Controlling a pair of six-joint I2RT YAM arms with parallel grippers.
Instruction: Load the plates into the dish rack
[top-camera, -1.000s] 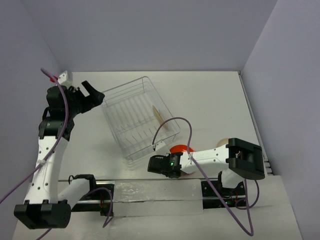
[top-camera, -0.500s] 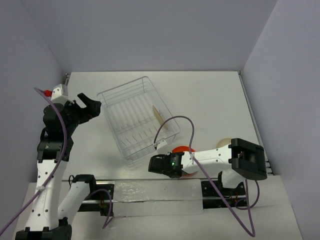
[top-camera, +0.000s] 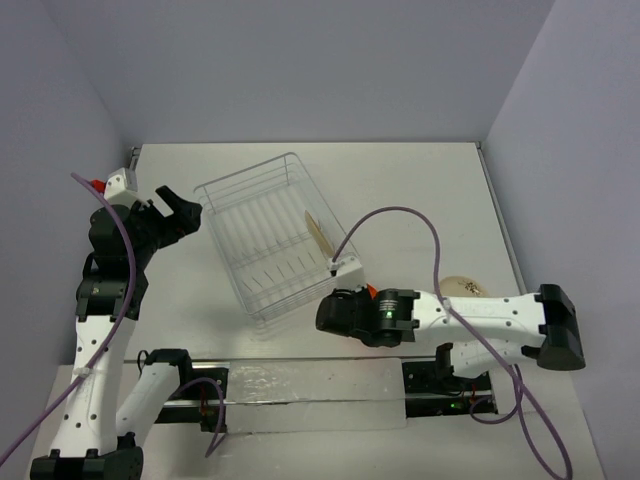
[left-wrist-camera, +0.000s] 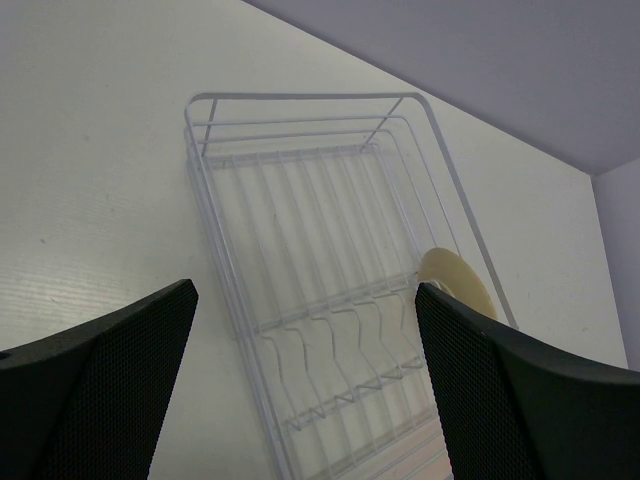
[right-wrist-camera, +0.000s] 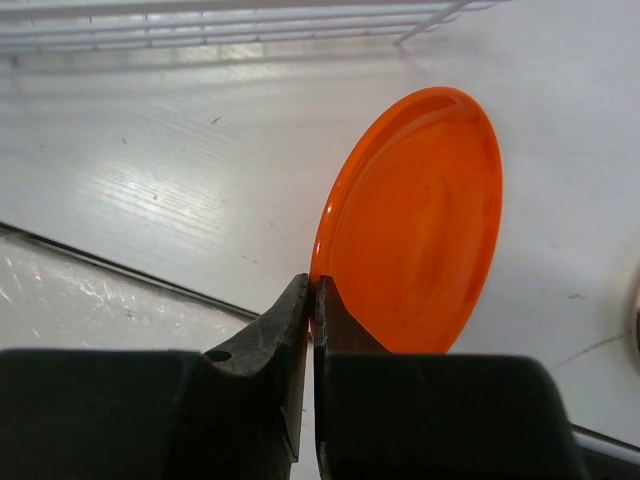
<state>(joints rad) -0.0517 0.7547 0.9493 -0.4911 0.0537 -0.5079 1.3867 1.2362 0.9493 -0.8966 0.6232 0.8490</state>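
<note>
As seen from the near edge, find right gripper (right-wrist-camera: 312, 290) clamped shut on the rim of the orange-red plate (right-wrist-camera: 415, 230), which stands on edge over the tabletop (top-camera: 420, 190) just off the dish rack's near corner. Beside the right arm, note one speckled beige plate (top-camera: 462, 287) lying flat. Farther back, find dish rack (top-camera: 265, 240) holding second beige plate (left-wrist-camera: 455, 280) on edge against its right wall. Beyond, at left, see left gripper (top-camera: 180, 205) spread open, holding nothing, aimed at rack's far-left corner.
</note>
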